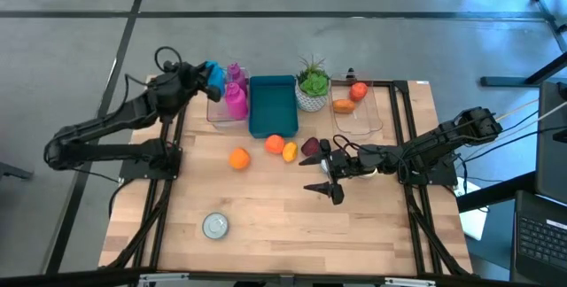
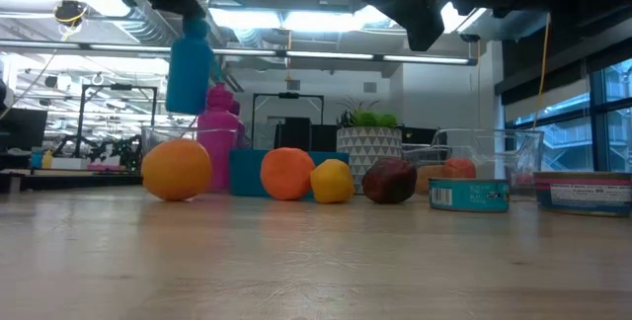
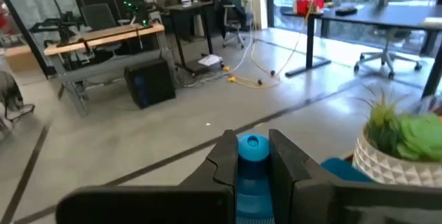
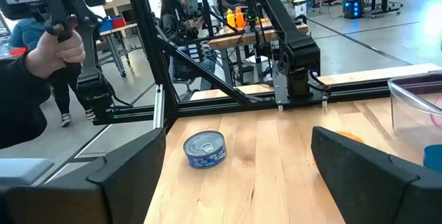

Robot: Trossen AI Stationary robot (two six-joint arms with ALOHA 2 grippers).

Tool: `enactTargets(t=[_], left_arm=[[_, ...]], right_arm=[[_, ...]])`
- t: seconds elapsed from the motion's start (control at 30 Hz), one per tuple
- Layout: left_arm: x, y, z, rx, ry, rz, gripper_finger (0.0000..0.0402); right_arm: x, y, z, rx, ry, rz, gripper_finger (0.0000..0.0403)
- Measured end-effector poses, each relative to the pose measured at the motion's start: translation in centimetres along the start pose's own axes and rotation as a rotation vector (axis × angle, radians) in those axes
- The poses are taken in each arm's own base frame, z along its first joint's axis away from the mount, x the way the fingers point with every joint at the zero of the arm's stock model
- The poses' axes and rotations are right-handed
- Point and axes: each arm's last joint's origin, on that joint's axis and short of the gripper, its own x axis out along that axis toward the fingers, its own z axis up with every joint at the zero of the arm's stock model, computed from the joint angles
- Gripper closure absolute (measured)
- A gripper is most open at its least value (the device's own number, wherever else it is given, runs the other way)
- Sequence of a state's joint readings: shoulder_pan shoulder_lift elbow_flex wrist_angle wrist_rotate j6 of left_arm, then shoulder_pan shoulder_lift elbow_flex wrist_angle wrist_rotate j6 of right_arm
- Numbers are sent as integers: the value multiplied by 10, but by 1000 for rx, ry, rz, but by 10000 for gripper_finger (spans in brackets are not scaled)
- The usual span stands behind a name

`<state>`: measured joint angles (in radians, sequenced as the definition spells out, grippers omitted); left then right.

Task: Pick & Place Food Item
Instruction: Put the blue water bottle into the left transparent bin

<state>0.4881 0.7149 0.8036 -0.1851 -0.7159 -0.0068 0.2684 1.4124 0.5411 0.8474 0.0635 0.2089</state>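
Currently carrying | left gripper (image 1: 211, 76) clamped on blue bottle (image 3: 251, 156), clear bin (image 1: 215, 110) just below | right gripper (image 1: 330, 179) spread apart, waiting | next: lower, release.

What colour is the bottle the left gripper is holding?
Blue bottle, clamped in the left gripper; clearest in the left wrist view.

High cam: overhead, whole table (image 1: 266, 207). Low cam: tabletop level, close to fruit. Wrist cams: forward. Only right shows tin can (image 1: 215, 225).
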Motion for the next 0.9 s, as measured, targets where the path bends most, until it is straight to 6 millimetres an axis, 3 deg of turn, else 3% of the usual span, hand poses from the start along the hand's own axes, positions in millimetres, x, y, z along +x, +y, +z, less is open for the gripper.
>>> enactTargets(t=[0.4,0.9], left_arm=[[21,2,-35,-33,17,34,379],[29,2,-73,-76,44,29,379]], right_arm=[[0,0,-1,18,9,-1,46],[0,0,-2,18,16,-3,46]])
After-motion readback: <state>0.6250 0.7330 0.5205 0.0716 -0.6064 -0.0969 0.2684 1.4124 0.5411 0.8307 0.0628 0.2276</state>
